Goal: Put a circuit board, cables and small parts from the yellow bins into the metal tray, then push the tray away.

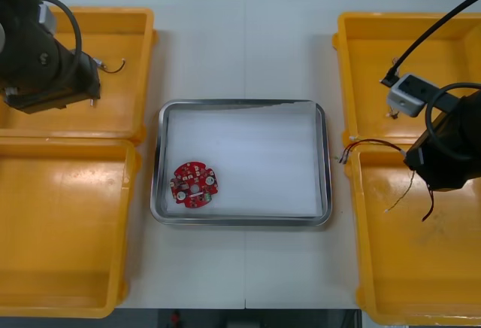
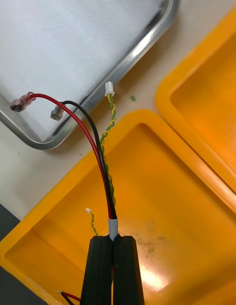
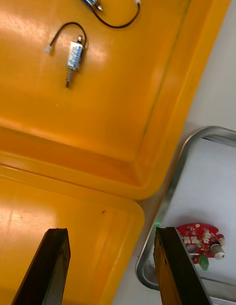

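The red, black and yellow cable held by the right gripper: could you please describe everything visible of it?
The cable is a red wire, a black wire and a twisted yellow-green pair, joined in a white sleeve. The right gripper, shut, pinches it at that sleeve above a yellow plastic bin. Red and black arc out to sleeved metal terminals over the shiny metal tray's corner; the pair ends in a small white plug just outside the rim.

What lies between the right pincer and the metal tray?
Right wrist view: the yellow bin's rim, then bare table; the right pincer's cables cross both. Left pincer hovers over the left bins.
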You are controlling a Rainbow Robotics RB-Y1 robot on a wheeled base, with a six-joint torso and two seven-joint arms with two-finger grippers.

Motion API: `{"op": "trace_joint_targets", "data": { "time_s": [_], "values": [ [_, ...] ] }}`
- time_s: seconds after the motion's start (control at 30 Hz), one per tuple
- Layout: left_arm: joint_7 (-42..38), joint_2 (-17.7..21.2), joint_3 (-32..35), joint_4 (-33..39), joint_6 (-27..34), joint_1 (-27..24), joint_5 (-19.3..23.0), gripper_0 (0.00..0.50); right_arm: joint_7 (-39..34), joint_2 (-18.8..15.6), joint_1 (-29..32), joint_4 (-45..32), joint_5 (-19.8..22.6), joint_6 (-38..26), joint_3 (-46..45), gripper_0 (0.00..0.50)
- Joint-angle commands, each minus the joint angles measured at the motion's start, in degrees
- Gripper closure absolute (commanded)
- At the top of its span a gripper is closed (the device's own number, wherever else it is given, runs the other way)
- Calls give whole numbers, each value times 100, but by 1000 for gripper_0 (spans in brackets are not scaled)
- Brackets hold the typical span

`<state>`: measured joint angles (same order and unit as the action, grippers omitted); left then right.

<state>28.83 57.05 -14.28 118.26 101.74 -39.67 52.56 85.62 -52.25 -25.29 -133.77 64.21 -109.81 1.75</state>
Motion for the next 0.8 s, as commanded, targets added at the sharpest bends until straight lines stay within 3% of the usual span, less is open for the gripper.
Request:
{"op": "trace_joint_targets", "data": {
  "time_s": [0.03, 0.47, 0.8],
  "values": [
    [572, 360, 461, -488, -207, -234, 79, 0, -37, -110, -565, -211, 56, 126, 775, 500],
    [651, 553, 724, -1780, -708, -436, -106, 0, 306, -48, -2411, 246, -506, 1471, 3631, 500],
    [686, 518, 716, -2922, -1218, -831, -159, 0, 2002, 576, -2947, 1476, -726, 2122, 4510, 500]
  ]
}}
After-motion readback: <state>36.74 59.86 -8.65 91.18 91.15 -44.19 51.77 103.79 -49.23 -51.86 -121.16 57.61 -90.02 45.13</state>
